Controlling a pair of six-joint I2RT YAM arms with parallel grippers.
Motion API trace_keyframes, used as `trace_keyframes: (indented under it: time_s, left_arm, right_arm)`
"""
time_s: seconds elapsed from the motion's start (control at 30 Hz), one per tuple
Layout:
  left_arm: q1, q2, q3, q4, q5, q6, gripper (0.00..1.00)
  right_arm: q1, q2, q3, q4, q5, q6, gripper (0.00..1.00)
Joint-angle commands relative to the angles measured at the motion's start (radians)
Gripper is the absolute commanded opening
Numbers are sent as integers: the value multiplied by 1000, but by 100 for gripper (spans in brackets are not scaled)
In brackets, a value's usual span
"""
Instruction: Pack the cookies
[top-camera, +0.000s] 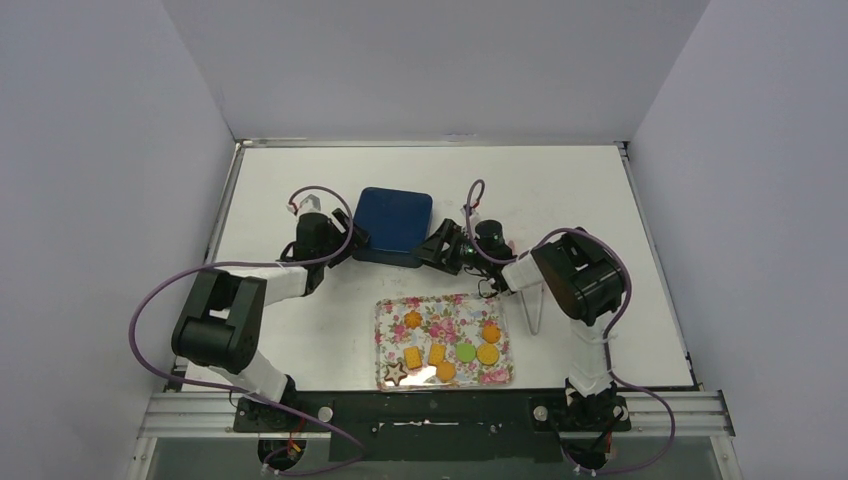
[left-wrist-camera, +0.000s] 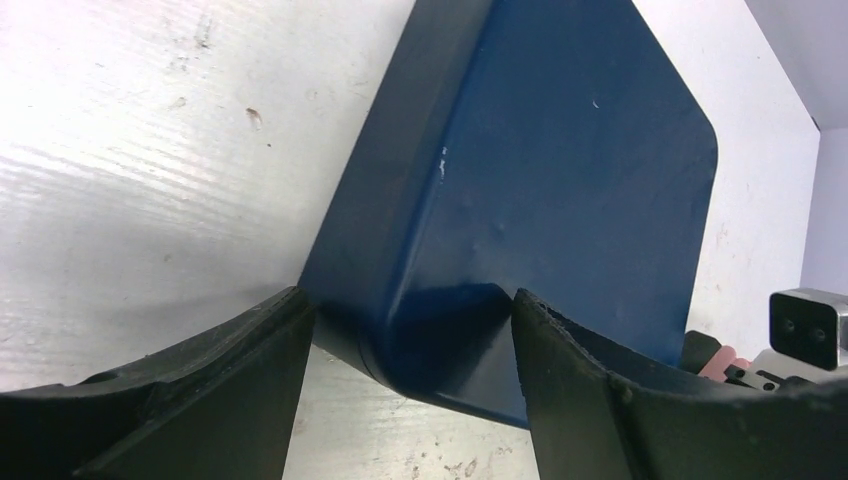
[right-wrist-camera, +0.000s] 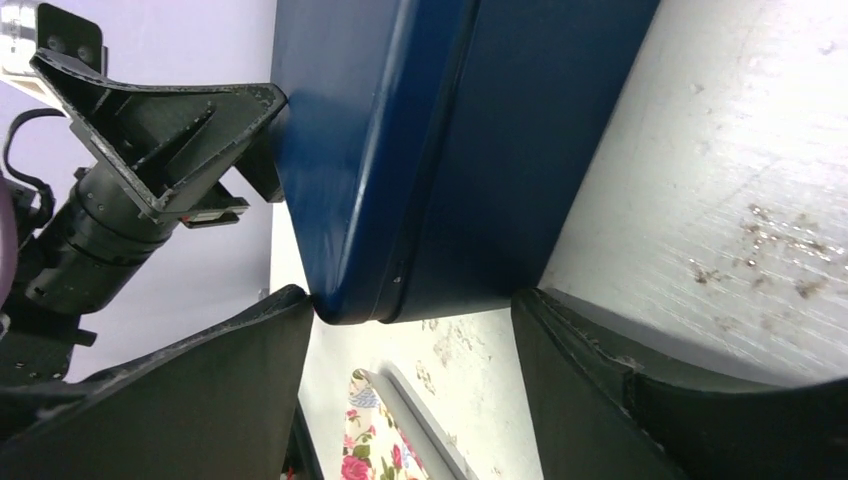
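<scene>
The cookies (top-camera: 440, 352) lie on a floral tray (top-camera: 450, 312) near the front edge: orange rounds and squares, an orange flower, one green round (top-camera: 466, 351) and a dark brown star (top-camera: 396, 374). Behind the tray stands a closed blue box (top-camera: 393, 224). My left gripper (top-camera: 358, 240) is at its front left corner. In the left wrist view that gripper (left-wrist-camera: 408, 300) is open, with the box (left-wrist-camera: 560, 160) corner between its fingertips. My right gripper (top-camera: 438, 250) is at the front right corner. It is open (right-wrist-camera: 410, 300), its tips just touching the box (right-wrist-camera: 420, 150).
The right wrist view shows the left gripper (right-wrist-camera: 170, 130) against the box's far corner and a bit of the floral tray (right-wrist-camera: 365, 445) below. A thin white wire stand (top-camera: 535, 310) rises right of the tray. White walls enclose the table (top-camera: 560, 190).
</scene>
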Motion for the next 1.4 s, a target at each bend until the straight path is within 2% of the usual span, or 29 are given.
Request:
trace_keyframes:
  time_s: [0.0, 0.3, 0.47, 0.6, 0.77, 0.9, 1.1, 1.37]
  left_arm:
    - [-6, 22, 27, 33, 30, 31, 69]
    - [-10, 62, 46, 30, 59, 65, 68]
    - [-11, 82, 54, 26, 69, 56, 67]
    - [-6, 38, 45, 23, 46, 42, 70]
    - [11, -27, 42, 22, 21, 18, 76]
    - [33, -48, 60, 30, 15, 4, 79]
    - [42, 9, 156, -2, 42, 29, 77]
    - [34, 94, 230, -58, 85, 87, 68]
  right_arm:
    - [-1, 47, 17, 11, 20, -9, 68]
    - [-39, 234, -94, 148, -4, 95, 29]
    - [-41, 251, -121, 163, 4, 106, 25]
    - [-52, 168, -142, 199, -10, 89, 32]
    - [-75, 35, -142, 141, -22, 19, 63]
    - [-78, -34, -93, 87, -32, -14, 76]
    - [-77, -28, 32, -20, -13, -40, 77]
    - [-77, 37, 135, -71, -16, -34, 77]
